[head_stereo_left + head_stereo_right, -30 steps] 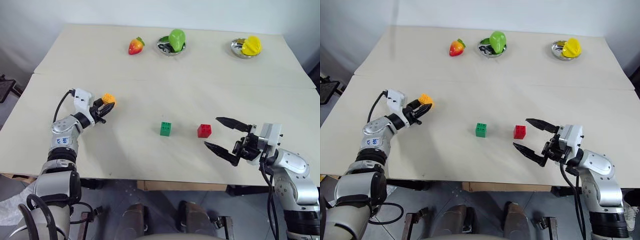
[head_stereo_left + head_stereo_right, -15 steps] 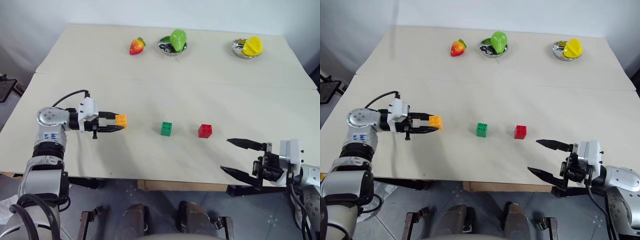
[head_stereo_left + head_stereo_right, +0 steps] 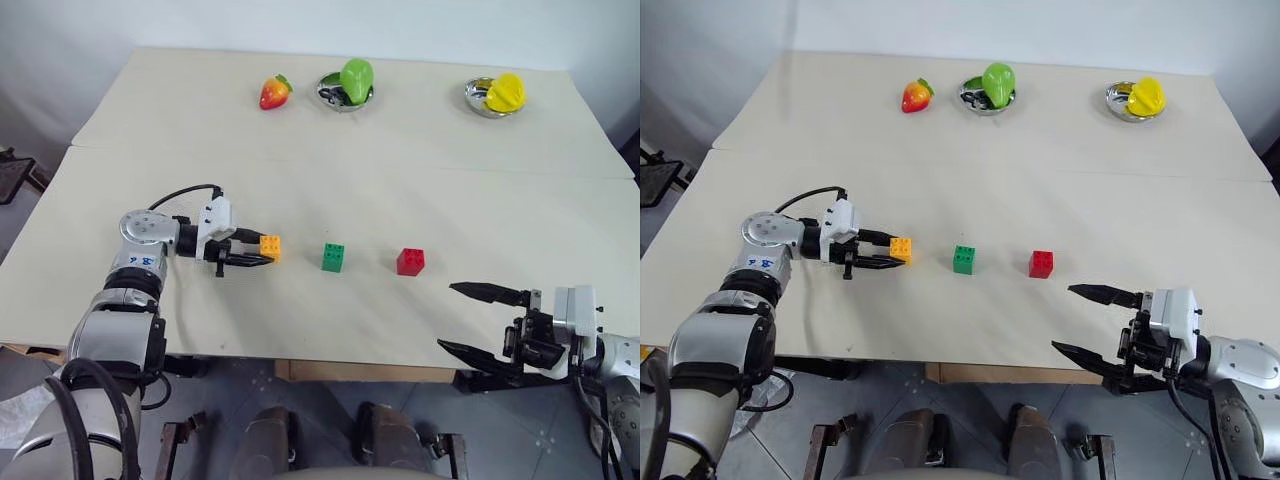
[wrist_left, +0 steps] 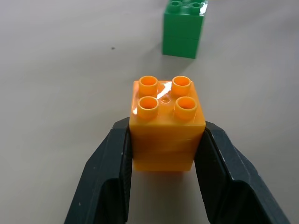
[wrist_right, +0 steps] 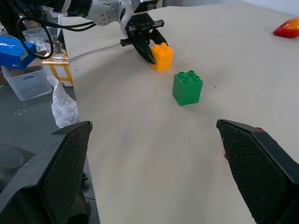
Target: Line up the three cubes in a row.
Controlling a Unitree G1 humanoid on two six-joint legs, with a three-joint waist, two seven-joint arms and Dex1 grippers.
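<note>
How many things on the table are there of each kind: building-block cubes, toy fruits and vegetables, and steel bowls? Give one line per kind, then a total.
Cubes: 3 (orange-yellow cube, green cube, red cube)
Toy fruits and vegetables: 3 (strawberry, green pepper, yellow pepper)
Steel bowls: 2 (one under the green pepper, one under the yellow pepper)
Total: 8

No readable text, labels, brands, numbers or signs appear on anything in these views.
</note>
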